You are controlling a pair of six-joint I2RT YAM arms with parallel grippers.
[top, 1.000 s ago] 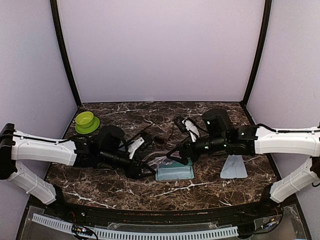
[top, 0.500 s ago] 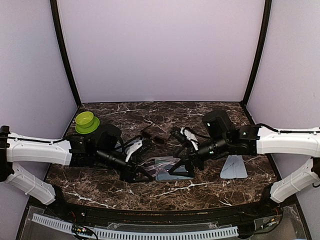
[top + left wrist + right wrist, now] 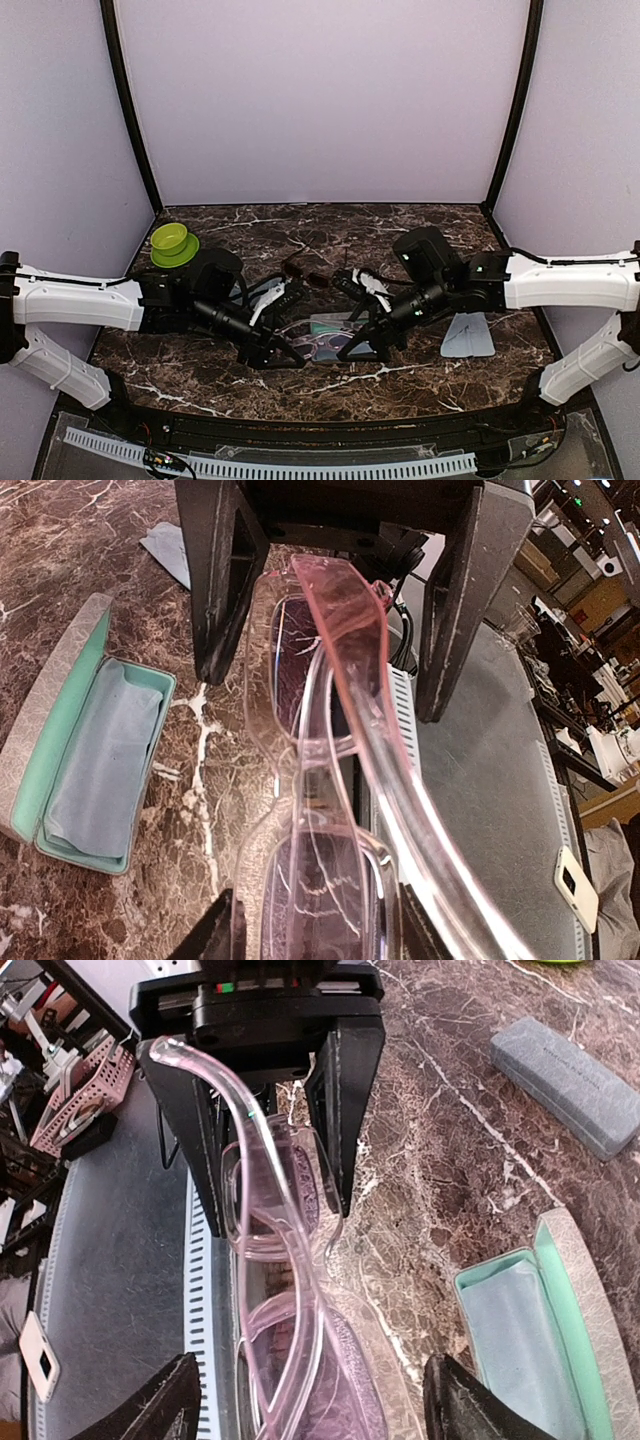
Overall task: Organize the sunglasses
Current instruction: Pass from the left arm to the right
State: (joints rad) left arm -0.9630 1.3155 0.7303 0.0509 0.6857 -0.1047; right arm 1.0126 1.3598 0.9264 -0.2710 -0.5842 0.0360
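The purple-tinted sunglasses [image 3: 322,346] with a pale pink frame hang well above the table between my two grippers. My left gripper [image 3: 278,350] is shut on one lens end [image 3: 320,880]. My right gripper [image 3: 362,340] is open, its fingers [image 3: 150,1410] wide apart on either side of the other end [image 3: 290,1290], not touching it. One temple arm [image 3: 370,680] sticks out unfolded. The dark reddish-brown sunglasses [image 3: 305,272] lie on the table behind the grippers. An open beige case [image 3: 332,324] with a teal lining and a cloth inside [image 3: 100,770] lies just behind the held pair.
A closed blue-grey case [image 3: 565,1085] lies on the marble table [image 3: 420,225], out past the open case. A light-blue cloth [image 3: 467,335] lies at the right. A green bowl [image 3: 173,243] stands at the back left. The table's front edge [image 3: 330,405] is below the grippers.
My right gripper has moved toward the front, and its open fingers now flank the purple sunglasses. The left gripper has barely shifted.
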